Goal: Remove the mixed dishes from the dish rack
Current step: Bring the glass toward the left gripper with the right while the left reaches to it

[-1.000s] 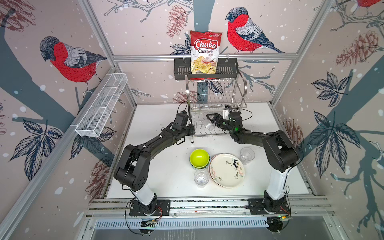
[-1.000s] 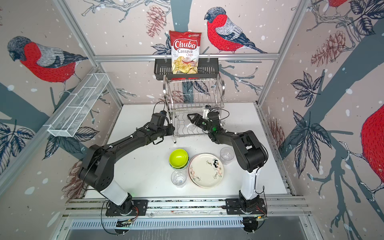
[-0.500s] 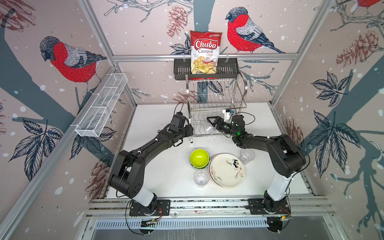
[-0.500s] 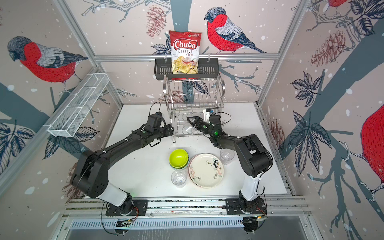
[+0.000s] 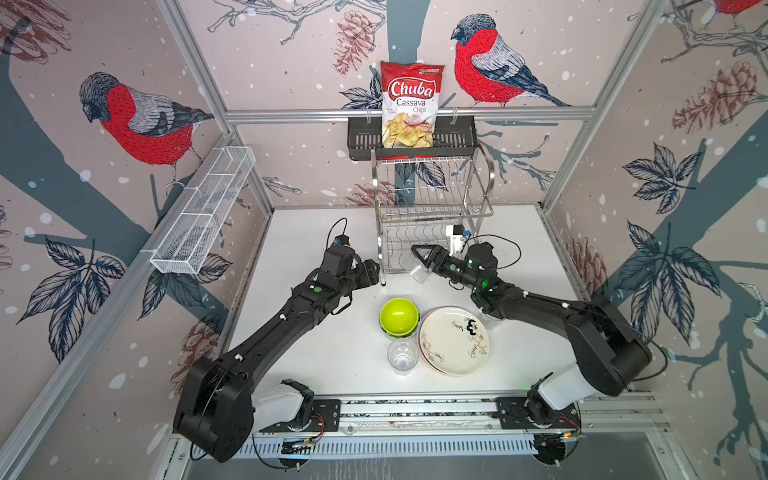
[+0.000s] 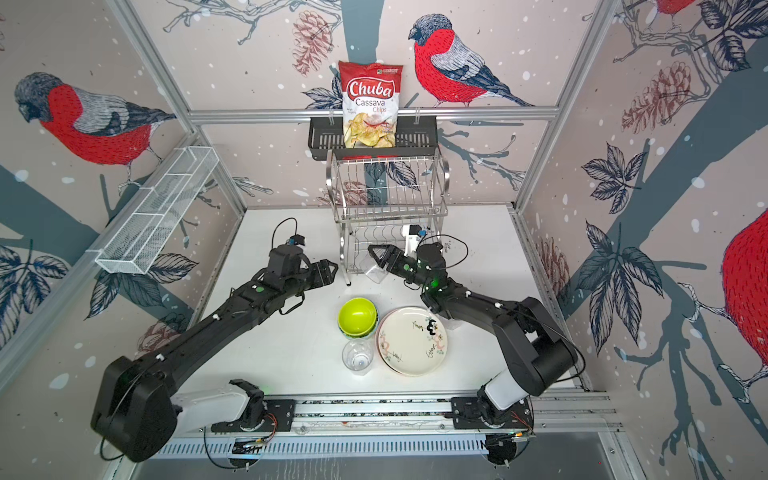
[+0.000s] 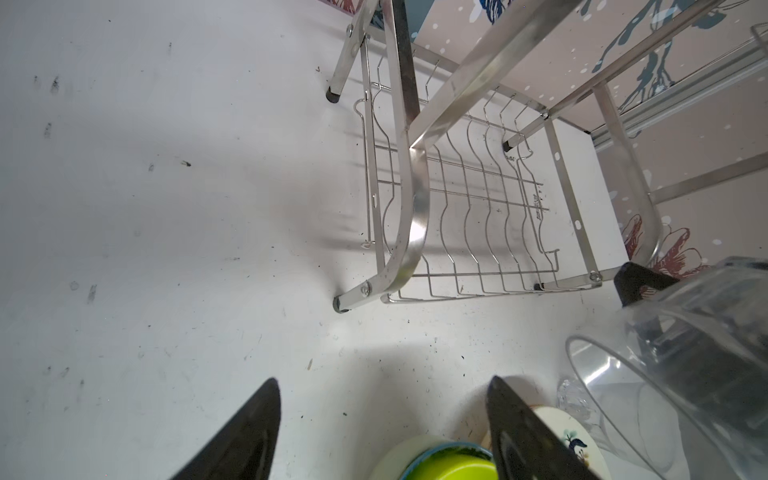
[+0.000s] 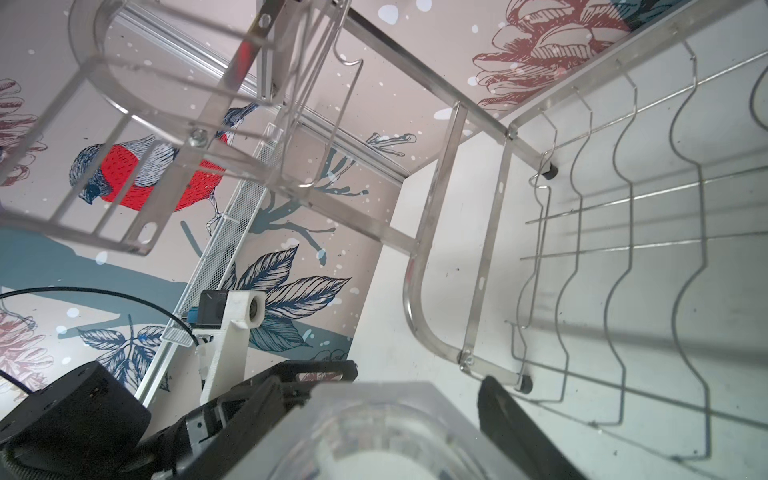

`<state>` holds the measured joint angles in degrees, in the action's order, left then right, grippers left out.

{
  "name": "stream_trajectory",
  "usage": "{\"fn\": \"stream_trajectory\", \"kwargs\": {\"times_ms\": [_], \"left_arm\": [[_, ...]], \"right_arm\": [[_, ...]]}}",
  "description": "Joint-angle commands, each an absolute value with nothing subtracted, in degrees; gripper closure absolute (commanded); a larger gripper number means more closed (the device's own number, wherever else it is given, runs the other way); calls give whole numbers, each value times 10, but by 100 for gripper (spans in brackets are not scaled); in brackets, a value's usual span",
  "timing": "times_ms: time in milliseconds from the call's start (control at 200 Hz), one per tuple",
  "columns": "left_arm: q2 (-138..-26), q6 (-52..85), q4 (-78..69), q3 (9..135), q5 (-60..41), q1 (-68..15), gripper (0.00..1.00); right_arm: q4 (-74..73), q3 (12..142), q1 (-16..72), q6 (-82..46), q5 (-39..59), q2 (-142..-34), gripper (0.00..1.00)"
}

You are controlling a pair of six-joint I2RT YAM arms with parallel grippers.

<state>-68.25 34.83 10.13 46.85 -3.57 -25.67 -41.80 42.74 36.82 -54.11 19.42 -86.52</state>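
R pincer (image 5: 422, 258) pinches clear tumbler (image 5: 419, 272), axis tilted, just outside dish rack (image 5: 432, 199) front, lower tier. L pincer (image 7: 382, 380) spread, empty, near rack's front leg. R arm nearer; free surface (image 5: 332, 340) lies base-ward by doodle plate (image 5: 453, 340).

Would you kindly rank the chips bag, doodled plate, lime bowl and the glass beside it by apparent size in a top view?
Largest to smallest: chips bag, doodled plate (a close second), lime bowl, glass.

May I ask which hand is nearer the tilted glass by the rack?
Right. The right hand grips the glass; the left hand hangs open past the rack's front leg.
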Motion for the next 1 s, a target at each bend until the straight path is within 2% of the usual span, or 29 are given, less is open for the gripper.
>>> {"fn": "stream_trajectory", "kwargs": {"times_ms": [0, 130, 465, 805, 991], "left_arm": [[-649, 364, 104, 449, -63, -259, 20], [-614, 361, 118, 442, -62, -289, 14], [-554, 361, 118, 480, 35, -493, 5], [-589, 377, 110, 516, 79, -622, 5], [-608, 383, 102, 525, 89, -666, 5]], "right_arm": [[-416, 396, 383, -549, 148, -829, 81], [-406, 345, 403, -563, 113, -770, 81], [-389, 249, 432, -617, 49, -635, 81], [-351, 203, 455, -656, -2, -536, 82], [-349, 177, 458, -692, -15, -509, 82]]}}
